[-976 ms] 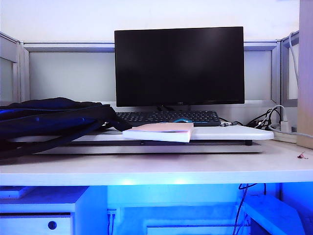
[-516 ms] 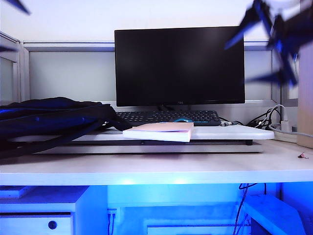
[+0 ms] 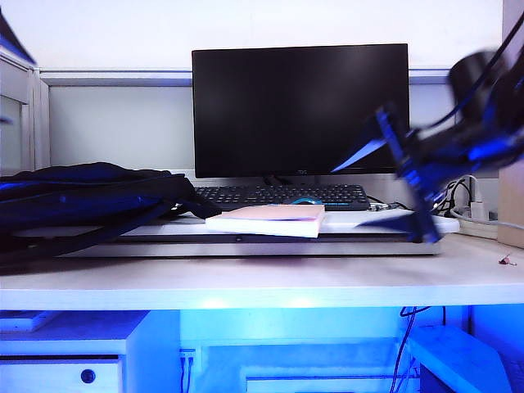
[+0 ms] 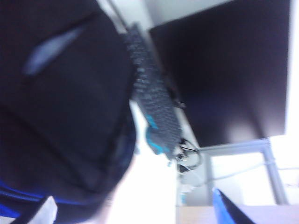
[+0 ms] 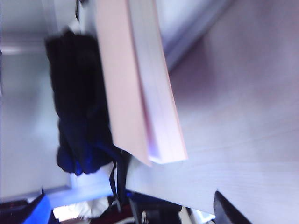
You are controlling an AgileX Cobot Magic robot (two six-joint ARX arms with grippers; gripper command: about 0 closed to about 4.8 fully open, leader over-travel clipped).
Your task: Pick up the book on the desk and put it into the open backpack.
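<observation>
1. Swinging in at three o'clock of the exterior view, the right gripper (image 3: pixel 409 176) has dropped beside the book (image 3: pixel 268 219), jaws apart and empty.
2. Left gripper (image 4: pixel 135 215), jaws apart, hovers over the backpack (image 4: pixel 60 102).
3. Book lies untouched at tabletop (image 3: pixel 246 278) centre, so pickup hasn't begun.
4. No writing is legible.

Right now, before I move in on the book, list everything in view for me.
book: one, pale pink, on the raised board, front centre.
backpack: one, dark with blue, left on the board.
board: one, white, raised on the desk.
desk: one, white.
monitor: one, black, behind.
keyboard: one, black, under the monitor.
cables: several, right rear.
right tool: blurred, open, right of the book.
left tool: open, over the backpack.
</observation>
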